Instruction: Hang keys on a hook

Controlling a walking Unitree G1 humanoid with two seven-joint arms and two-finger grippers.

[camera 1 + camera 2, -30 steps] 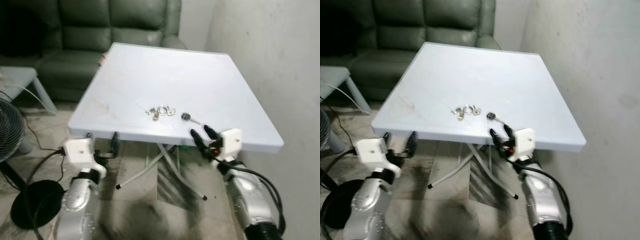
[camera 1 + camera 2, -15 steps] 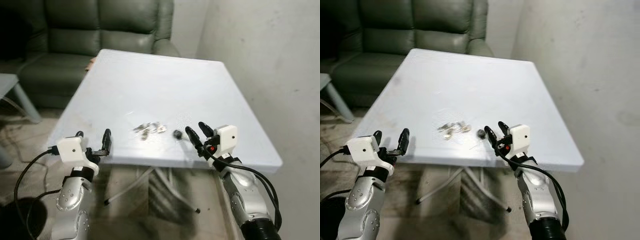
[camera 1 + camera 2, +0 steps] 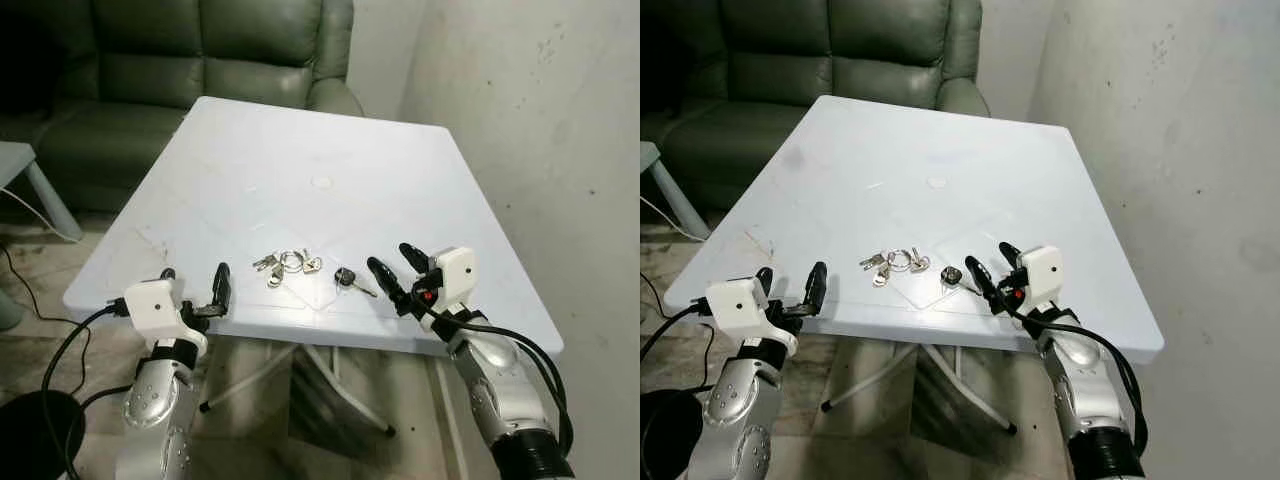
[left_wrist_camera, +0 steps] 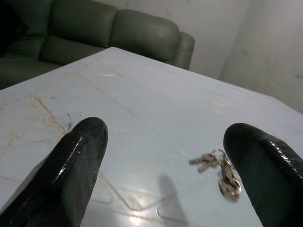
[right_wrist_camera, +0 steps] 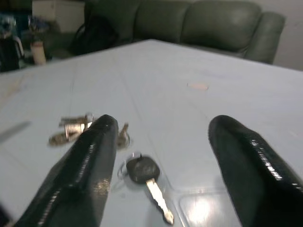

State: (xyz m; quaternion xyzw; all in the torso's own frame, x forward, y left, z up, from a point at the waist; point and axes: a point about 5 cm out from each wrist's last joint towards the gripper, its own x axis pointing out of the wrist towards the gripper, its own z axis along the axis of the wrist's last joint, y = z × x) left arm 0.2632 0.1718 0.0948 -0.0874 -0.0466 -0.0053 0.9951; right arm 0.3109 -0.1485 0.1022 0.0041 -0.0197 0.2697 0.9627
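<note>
A bunch of silver keys (image 3: 286, 265) on a ring lies near the front edge of the white table (image 3: 300, 160). A single black-headed key (image 3: 349, 280) lies just to its right. My right gripper (image 3: 398, 270) hovers open over the table's front right part, its fingertips a short way right of the black-headed key (image 5: 142, 171). My left gripper (image 3: 195, 282) is open at the table's front left edge, left of the key bunch (image 4: 218, 168). Nothing sits between either pair of fingers.
A dark green leather sofa (image 3: 190, 60) stands behind the table. A bare white wall (image 3: 540, 120) runs along the right side. A pale side table (image 3: 25, 165) and a cable (image 3: 30, 225) lie at the left. Folding table legs (image 3: 300, 385) show below.
The view has shifted as I came closer to the table. Both grippers now reach over its front edge, nearer the keys, and stay open.
</note>
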